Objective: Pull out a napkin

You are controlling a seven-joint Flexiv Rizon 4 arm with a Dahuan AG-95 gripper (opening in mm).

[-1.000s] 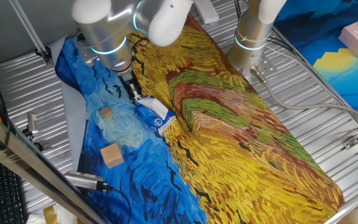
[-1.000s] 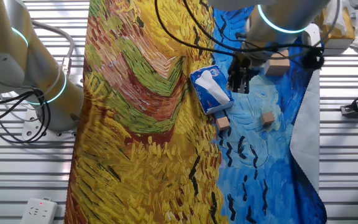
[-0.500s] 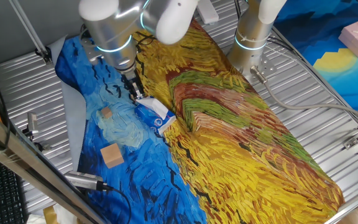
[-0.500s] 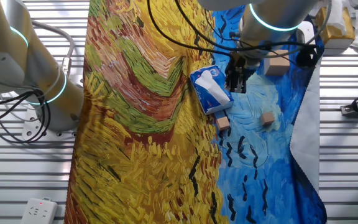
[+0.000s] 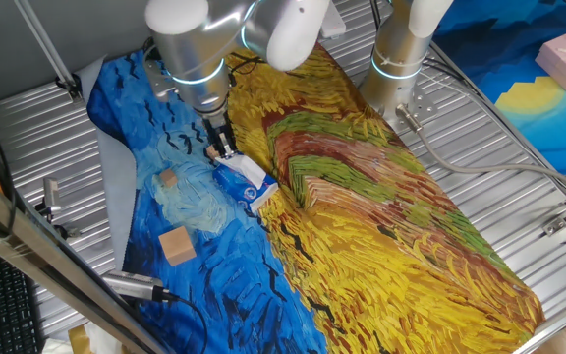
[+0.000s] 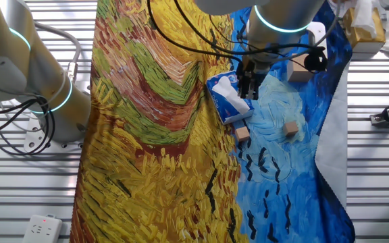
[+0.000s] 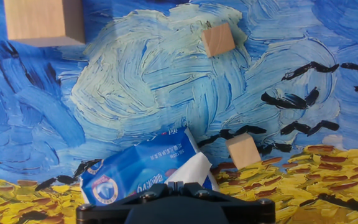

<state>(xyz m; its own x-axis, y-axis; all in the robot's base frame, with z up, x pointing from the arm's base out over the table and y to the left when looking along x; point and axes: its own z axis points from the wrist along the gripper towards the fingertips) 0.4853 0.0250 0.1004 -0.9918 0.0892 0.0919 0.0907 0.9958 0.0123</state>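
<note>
Pincer (image 5: pixel 226 149), opening indiscernible, above napkin (image 7: pixel 188 171) at lower centre; the unanchored tissue packet (image 7: pixel 143 167) may lift too.

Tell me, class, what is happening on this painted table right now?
A robot arm's two-finger gripper hangs directly above the blue-and-white tissue packet. A thin white napkin pokes from the packet's opening, not yet pulled out. Three tan wooden cubes sit nearby, untouched.

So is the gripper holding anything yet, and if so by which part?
Cannot tell. The gripper is above the blue-and-white tissue packet, right by the white paper napkin sticking out of it, but no view shows the fingertips closed on it.
</note>
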